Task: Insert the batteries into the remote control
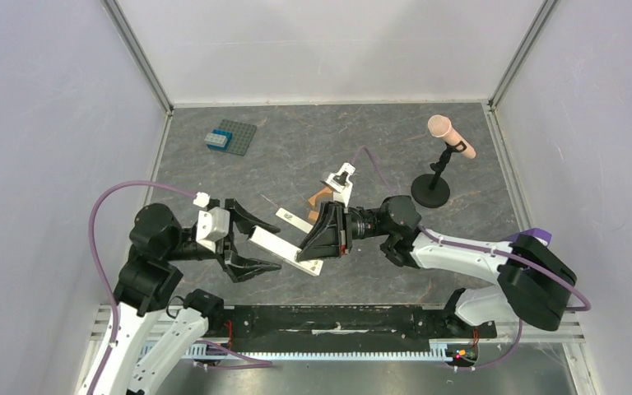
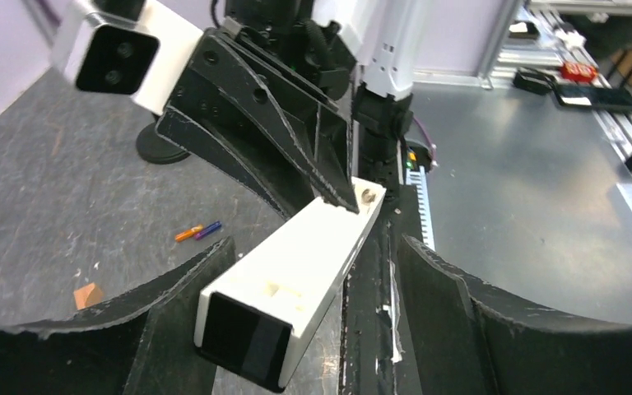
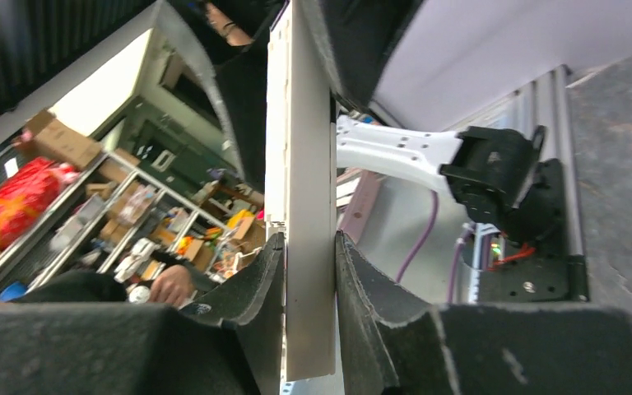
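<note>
The remote control (image 1: 284, 249) is a cream-white bar held off the table between the two arms. My right gripper (image 1: 313, 247) is shut on its right end. In the right wrist view both pads press the bar (image 3: 309, 247) flat between them, at the gripper (image 3: 309, 276). My left gripper (image 1: 273, 248) stands open around the bar's other end. In the left wrist view the dark-ended bar (image 2: 296, 271) lies between the spread fingers (image 2: 132, 329) with a gap on the right. The batteries, one orange (image 2: 188, 234) and one purple, lie close together on the table beyond.
A grey studded plate with a blue brick (image 1: 232, 137) sits at the back left. A microphone on a black stand (image 1: 430, 191) stands at the right. Orange-brown blocks (image 1: 321, 197) and a small flat white piece (image 1: 293, 219) lie just behind the grippers.
</note>
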You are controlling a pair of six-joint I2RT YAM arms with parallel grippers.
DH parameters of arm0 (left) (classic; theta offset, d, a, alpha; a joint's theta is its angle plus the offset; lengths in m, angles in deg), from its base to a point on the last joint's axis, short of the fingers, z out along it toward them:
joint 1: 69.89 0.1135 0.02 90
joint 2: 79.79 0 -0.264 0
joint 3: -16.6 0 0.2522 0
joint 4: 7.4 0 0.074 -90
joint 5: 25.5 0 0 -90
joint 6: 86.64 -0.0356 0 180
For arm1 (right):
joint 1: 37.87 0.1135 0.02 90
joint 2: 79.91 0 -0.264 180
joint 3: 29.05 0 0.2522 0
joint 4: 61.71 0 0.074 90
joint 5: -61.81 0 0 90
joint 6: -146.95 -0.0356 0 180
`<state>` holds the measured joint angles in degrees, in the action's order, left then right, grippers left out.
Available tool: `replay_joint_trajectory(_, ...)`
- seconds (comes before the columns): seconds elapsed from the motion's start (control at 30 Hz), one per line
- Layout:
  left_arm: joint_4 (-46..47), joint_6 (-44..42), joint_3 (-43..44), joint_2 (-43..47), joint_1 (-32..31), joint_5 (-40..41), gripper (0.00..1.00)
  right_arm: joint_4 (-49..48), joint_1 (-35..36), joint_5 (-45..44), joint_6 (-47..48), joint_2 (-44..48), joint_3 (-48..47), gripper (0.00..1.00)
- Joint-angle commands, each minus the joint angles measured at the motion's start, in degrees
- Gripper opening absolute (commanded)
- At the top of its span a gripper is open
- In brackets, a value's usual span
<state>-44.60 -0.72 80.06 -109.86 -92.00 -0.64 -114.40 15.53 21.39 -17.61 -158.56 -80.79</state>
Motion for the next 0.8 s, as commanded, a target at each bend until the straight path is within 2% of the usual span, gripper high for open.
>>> replay_joint_trajectory(0.0,1.0,9.3,-0.1,3.6,0.1,10.5,0.78,18.6,0.1,-6.6,16.6,5.0,-3.8,0.10)
replay_joint_trajectory(0.1,-0.3,12.8,1.1,4.7,0.2,16.6,0.78,26.4,0.1,-11.2,22.7,8.3,-4.4,0.10)
replay_joint_trajectory(0.17,1.4,18.4,1.5,3.9,0.1,21.5,0.78,27.7,0.1,-13.9,24.2,10.0,-3.9,0.10)
replay_joint_trajectory(0.37,8.8,44.4,-0.5,-2.9,0.2,37.9,0.76,27.1,0.2,-19.3,26.3,12.9,-2.5,0.10)
replay_joint_trajectory(0.63,12.6,58.6,-1.2,-2.2,0.2,53.2,0.76,34.6,0.3,-23.4,31.4,15.5,-2.8,0.06)
replay_joint_trajectory(0.77,11.3,62.4,-1.3,-0.8,0.2,57.3,0.77,37.3,0.3,-27.8,32.9,17.6,-2.3,0.06)
